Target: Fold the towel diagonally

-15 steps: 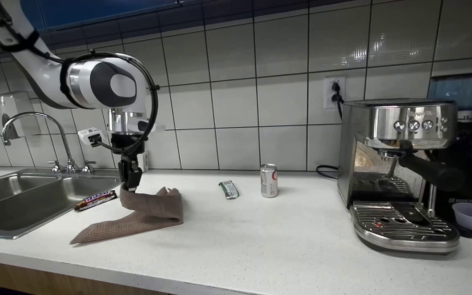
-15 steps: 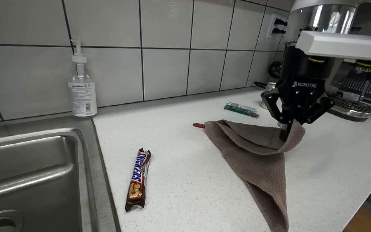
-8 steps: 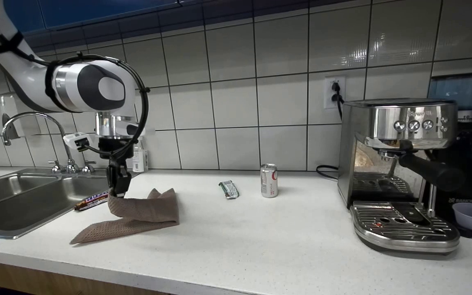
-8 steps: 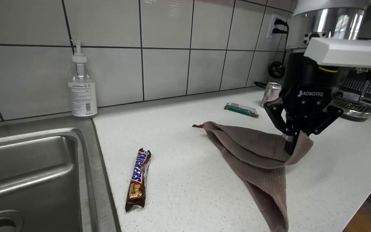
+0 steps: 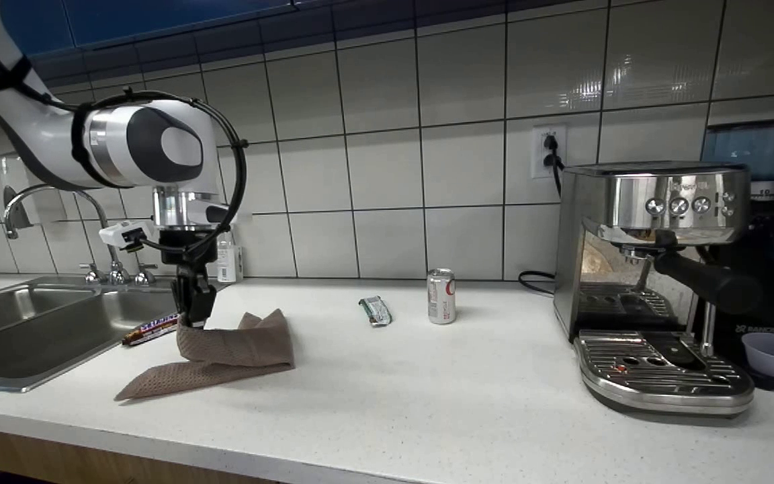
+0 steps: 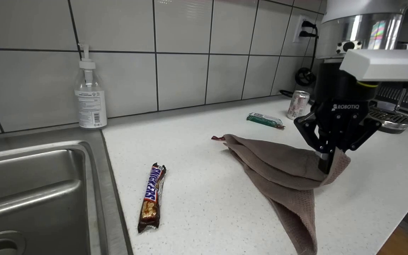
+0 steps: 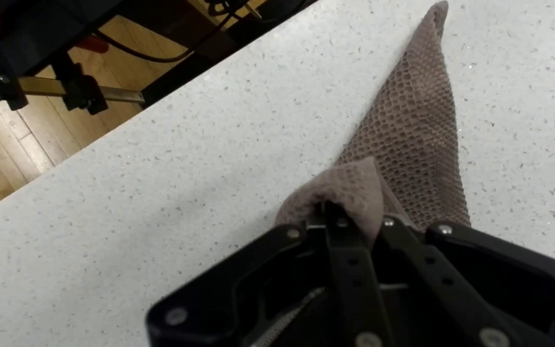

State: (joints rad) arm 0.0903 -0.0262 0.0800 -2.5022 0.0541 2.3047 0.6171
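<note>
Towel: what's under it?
A red tip shows at one corner of the towel, with white counter around. Whether the tip continues underneath, or anything else lies there, can't be seen: it's covered.

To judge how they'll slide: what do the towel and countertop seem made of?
Towel: soft matte cloth, perhaps cotton or microfibre; the wrist view shows waffle-like texture.
Countertop: smooth, white, probably solid surface or laminate, given its fine flecks; stone is possible.
</note>
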